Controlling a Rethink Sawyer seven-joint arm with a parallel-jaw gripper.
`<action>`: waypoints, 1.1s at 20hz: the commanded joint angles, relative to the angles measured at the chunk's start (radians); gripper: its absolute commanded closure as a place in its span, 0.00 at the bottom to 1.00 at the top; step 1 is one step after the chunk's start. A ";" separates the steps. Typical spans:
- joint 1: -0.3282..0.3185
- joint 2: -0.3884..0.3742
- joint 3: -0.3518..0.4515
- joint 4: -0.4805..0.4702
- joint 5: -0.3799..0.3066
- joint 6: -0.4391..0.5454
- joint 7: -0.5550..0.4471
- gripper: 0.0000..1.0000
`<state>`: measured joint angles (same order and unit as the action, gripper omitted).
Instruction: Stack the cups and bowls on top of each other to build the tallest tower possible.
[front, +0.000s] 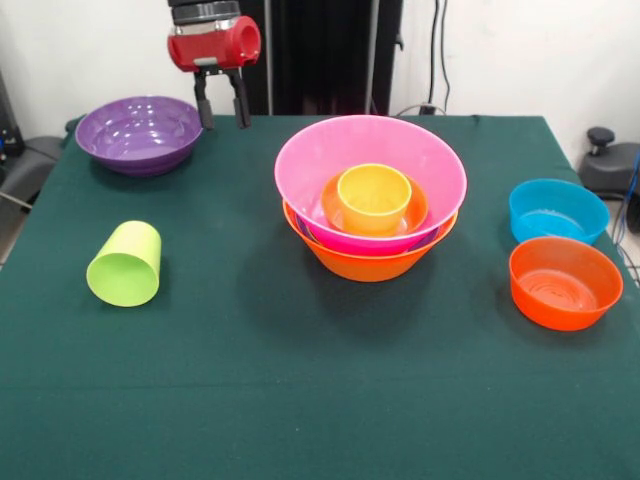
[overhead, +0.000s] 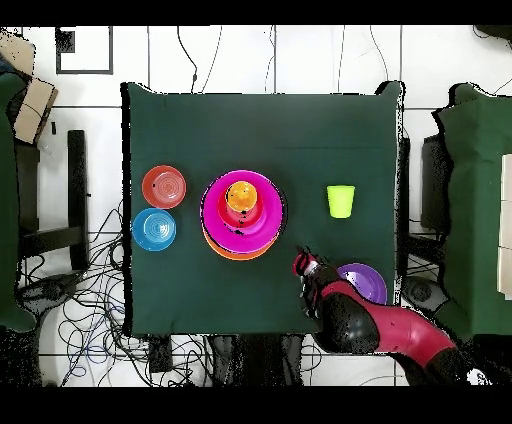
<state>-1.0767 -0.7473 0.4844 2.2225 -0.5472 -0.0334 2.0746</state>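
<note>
One tower sits mid-table for you: yellow-orange bowl outermost, pink bowl above, yellow cup inside. Your gripper hangs at eleven o'clock, fingers apart and empty, beside the purple bowl. The lime-green cup lies tipped at nine o'clock.

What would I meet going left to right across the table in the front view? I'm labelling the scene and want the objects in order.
Lime green cup, lying on its side → purple bowl → claw, raised beside that bowl → tower, yellow cup innermost → orange bowl. The blue bowl overlaps the orange bowl's span, so it is unranked.
</note>
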 joint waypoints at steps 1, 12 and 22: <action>0.010 -0.013 0.096 0.015 -0.009 0.146 -0.025 0.00; 0.002 0.011 0.026 -0.040 -0.094 0.192 -0.085 0.00; 0.008 0.058 -0.069 -0.152 -0.256 0.255 -0.127 0.00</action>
<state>-1.0979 -0.7391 0.4563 2.1676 -0.6969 0.0816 2.0746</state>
